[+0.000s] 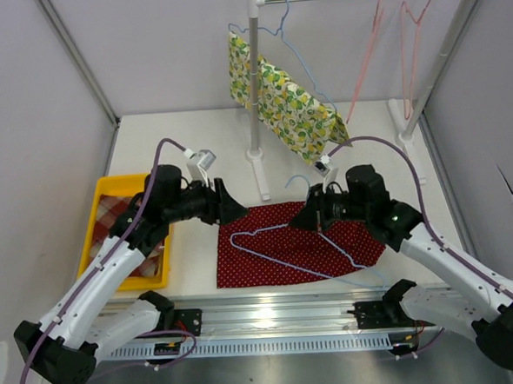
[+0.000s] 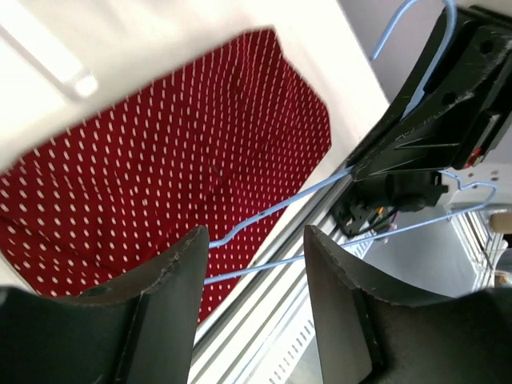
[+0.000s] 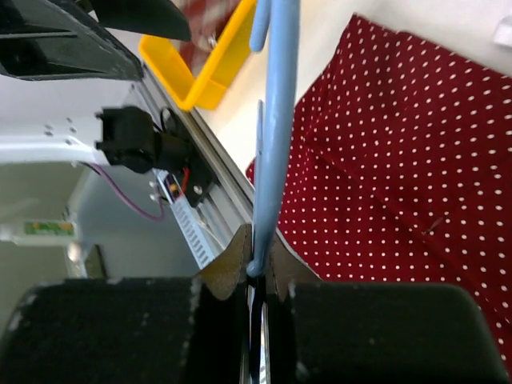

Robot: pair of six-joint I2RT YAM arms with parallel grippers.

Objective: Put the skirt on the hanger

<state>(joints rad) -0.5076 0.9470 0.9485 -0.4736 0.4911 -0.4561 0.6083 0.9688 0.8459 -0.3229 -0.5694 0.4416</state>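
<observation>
A red skirt with white dots [image 1: 294, 242] lies flat on the table near the front edge; it also shows in the left wrist view [image 2: 160, 152] and the right wrist view [image 3: 400, 168]. A light blue wire hanger [image 1: 281, 243] is held above it. My right gripper [image 1: 315, 216] is shut on the hanger's neck [image 3: 272, 160], its jaws pinching the wire. My left gripper [image 1: 231, 209] is open and empty, hovering over the skirt's left top corner, with the hanger's wire [image 2: 272, 212] beyond its fingertips.
A yellow tray [image 1: 97, 228] with checked cloth sits at the left. A white clothes rack [image 1: 254, 88] stands behind, carrying a lemon-print garment [image 1: 290, 103] on a blue hanger and pink hangers [image 1: 404, 35]. A metal rail [image 1: 273, 317] runs along the front.
</observation>
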